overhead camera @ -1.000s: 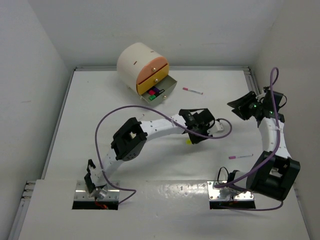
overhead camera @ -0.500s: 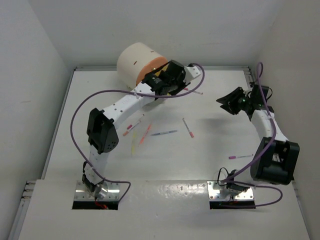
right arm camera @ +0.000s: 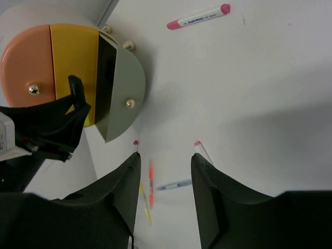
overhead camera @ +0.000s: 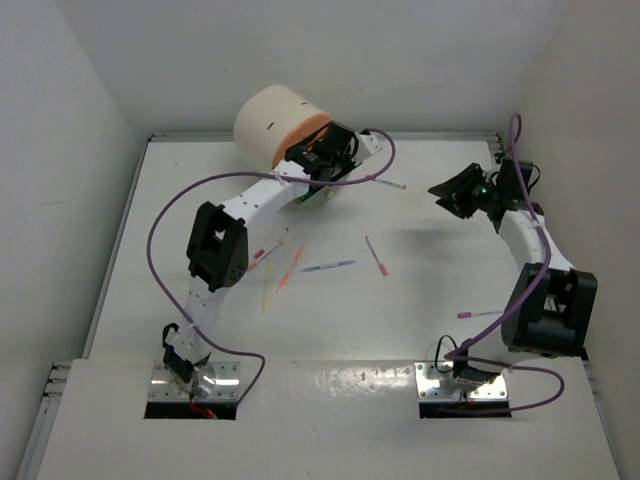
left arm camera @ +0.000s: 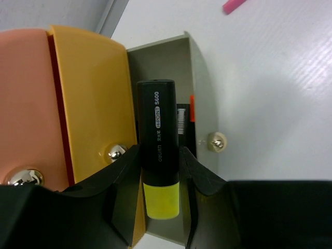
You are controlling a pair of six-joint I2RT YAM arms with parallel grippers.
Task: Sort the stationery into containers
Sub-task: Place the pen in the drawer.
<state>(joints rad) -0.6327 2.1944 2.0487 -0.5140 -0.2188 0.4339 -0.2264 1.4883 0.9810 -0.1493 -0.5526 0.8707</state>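
Top and wrist views of the bench. At the back, a little left of the middle, stands the cream-white round cabinet. Its pink-peach drawer and yellow-orange drawer are closed, and the grey drawer to their right is pulled open. The left claw is clenched on a highlighter with a black body and a yellow end. It holds the highlighter over the interior of the open grey drawer, between the yellow-orange front and the grey front wall; whether the highlighter touches the drawer cannot be told. An orange-marked item lies deeper in that drawer, partly hidden. Just right of the cabinet lies the far pink pen. Mid-bench, five pens are scattered loosely, from left to right: the left pink pen, yellow pen, orange pen, blue pen and pink-tipped white pen. At far right the right claw hangs above the bench, released, with its fingers apart and nothing between them. It is well apart from the cabinet. The near pink pen lies alone close to the right arm's lower link.
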